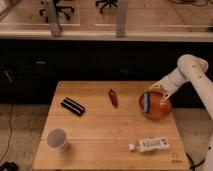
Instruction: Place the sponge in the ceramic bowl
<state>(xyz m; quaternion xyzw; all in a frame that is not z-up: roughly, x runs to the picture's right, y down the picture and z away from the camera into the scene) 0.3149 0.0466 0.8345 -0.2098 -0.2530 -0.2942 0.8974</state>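
On the wooden counter [100, 145] the orange-red ceramic bowl [162, 111] is resting near the right edge, the claw [161, 93] is being held just above its rim, its opening and grip impossible to tell, and the blue-grey sponge [147, 102] is being cradled against its inner left wall.

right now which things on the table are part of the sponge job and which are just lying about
Job: sponge, in the ceramic bowl; gripper over the bowl's rim.
Lying about: black bar, dark red object, white paper cup, white-capped bottle.
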